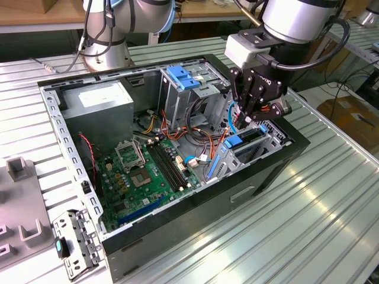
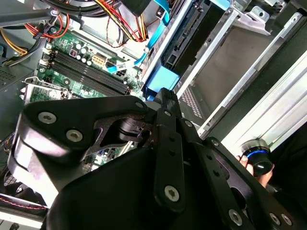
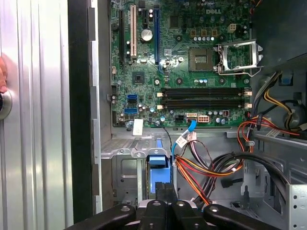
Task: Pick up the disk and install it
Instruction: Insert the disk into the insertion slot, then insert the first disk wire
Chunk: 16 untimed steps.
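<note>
The disk (image 1: 244,142) sits on edge in the metal drive bay at the open computer case's corner, on the exterior view's right. Its blue bracket (image 3: 159,173) faces up, and its dark side (image 2: 184,36) shows in the second wrist view. My gripper (image 1: 251,118) hangs straight over this bay. Its black fingers are shut together, with their tips (image 2: 165,93) at the blue bracket's top (image 2: 162,80). I cannot tell whether they touch it or stop just short. Nothing is held between the fingers (image 3: 165,190).
The case holds a green motherboard (image 1: 148,171), a grey power-supply box (image 1: 98,103), a tall cage with a blue top (image 1: 183,89) and loose coloured cables (image 3: 211,167) beside the bay. A hand (image 3: 2,76) rests by a knob outside the case wall. Grey fixtures (image 1: 23,225) lie at the exterior view's left.
</note>
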Tool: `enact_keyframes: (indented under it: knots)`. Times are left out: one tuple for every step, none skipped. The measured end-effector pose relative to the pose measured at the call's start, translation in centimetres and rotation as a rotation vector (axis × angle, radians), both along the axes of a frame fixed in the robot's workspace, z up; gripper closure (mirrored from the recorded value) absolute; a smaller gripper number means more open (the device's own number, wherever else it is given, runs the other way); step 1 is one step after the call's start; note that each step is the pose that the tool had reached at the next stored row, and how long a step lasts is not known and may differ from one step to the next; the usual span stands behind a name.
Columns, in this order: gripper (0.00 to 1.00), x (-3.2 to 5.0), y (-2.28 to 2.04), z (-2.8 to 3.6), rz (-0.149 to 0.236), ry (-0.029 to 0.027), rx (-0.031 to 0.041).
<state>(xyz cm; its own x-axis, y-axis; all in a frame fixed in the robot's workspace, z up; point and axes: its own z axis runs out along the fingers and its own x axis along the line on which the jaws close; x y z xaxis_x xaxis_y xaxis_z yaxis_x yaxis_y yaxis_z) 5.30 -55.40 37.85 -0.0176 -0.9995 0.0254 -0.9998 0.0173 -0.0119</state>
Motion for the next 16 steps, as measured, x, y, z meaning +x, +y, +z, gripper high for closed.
enact_keyframes:
  knots:
    - [0.89, 0.00, 0.00, 0.00, 0.000, 0.0000, 0.0000]
    - [0.89, 0.00, 0.00, 0.00, 0.000, 0.0000, -0.0001]
    - [0.89, 0.00, 0.00, 0.00, 0.000, 0.0000, 0.0000]
    - [0.89, 0.00, 0.00, 0.00, 0.000, 0.0000, -0.0001]
    - [0.89, 0.00, 0.00, -0.01, 0.000, 0.0000, 0.0000]
    - [0.89, 0.00, 0.00, -0.01, 0.000, 0.0000, 0.0000]
    - [0.89, 0.00, 0.00, -0.01, 0.000, 0.0000, 0.0000]
    - [0.89, 0.00, 0.00, -0.01, 0.000, 0.0000, 0.0000]
    - [0.89, 0.00, 0.00, -0.01, 0.000, 0.0000, 0.0000]
    - [0.89, 0.00, 0.00, -0.01, 0.000, 0.0000, -0.0001]
    - [0.89, 0.00, 0.00, -0.01, 0.000, 0.0000, -0.0001]
    - [0.89, 0.00, 0.00, -0.02, 0.000, 0.0000, 0.0000]
    - [0.89, 0.00, 0.00, -0.02, 0.000, 0.0000, 0.0000]
    - [0.89, 0.00, 0.00, -0.02, 0.000, 0.0000, 0.0000]
    - [0.89, 0.02, 0.00, -0.03, 0.000, 0.0000, 0.0000]
    - [0.89, 0.10, 0.00, -0.03, 0.000, 0.0000, 0.0002]
